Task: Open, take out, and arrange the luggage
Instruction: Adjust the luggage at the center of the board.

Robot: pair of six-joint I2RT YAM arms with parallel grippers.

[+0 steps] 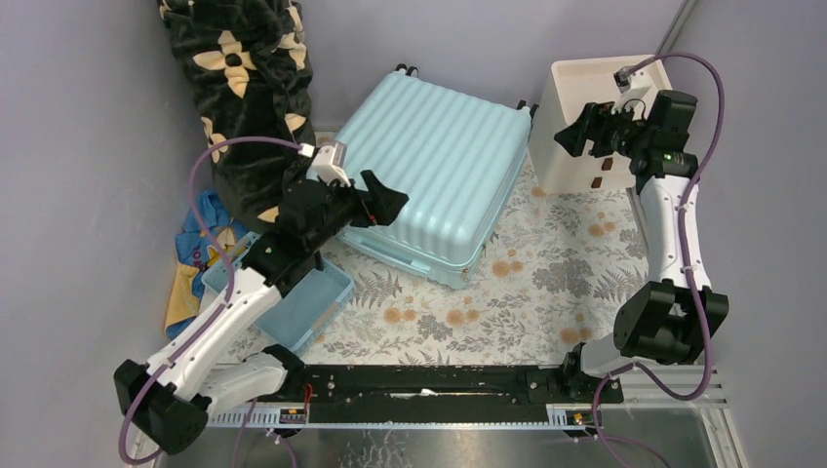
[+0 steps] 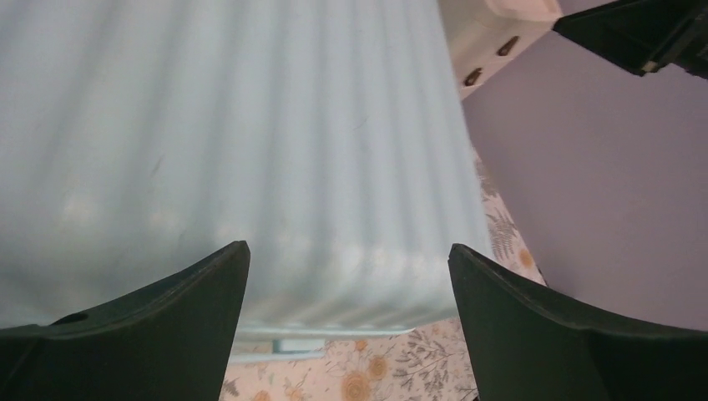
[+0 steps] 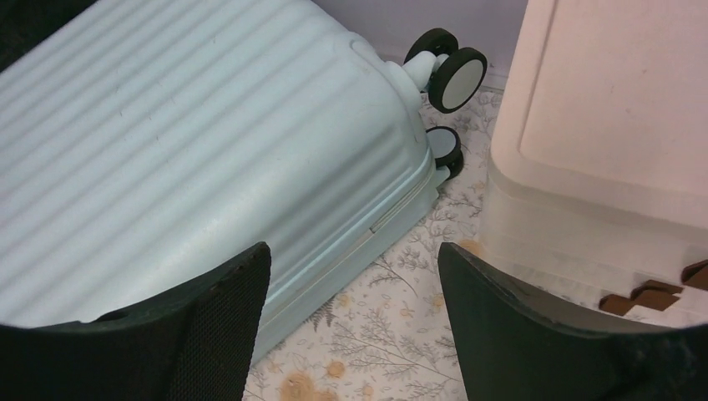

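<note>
The luggage [image 1: 429,175] is a pale aqua-blue ribbed hard-shell suitcase. It lies flat and shut on the floral cloth, wheels toward the back wall. My left gripper [image 1: 385,207] is open and empty, hovering over the suitcase's near left corner. In the left wrist view the ribbed shell [image 2: 234,134] fills the frame between my open fingers [image 2: 192,326]. My right gripper [image 1: 575,132] is open and empty, held high between the suitcase's right side and the drawer unit. The right wrist view shows the shell [image 3: 184,142], its zip seam and the wheels [image 3: 455,75].
A cream drawer unit [image 1: 585,122] stands at the back right, close to the suitcase's wheels. A small blue plastic basket [image 1: 312,302] sits at the left with coloured cloth [image 1: 200,258] beside it. A black floral-patterned blanket [image 1: 249,88] hangs at the back left. Purple walls enclose the space.
</note>
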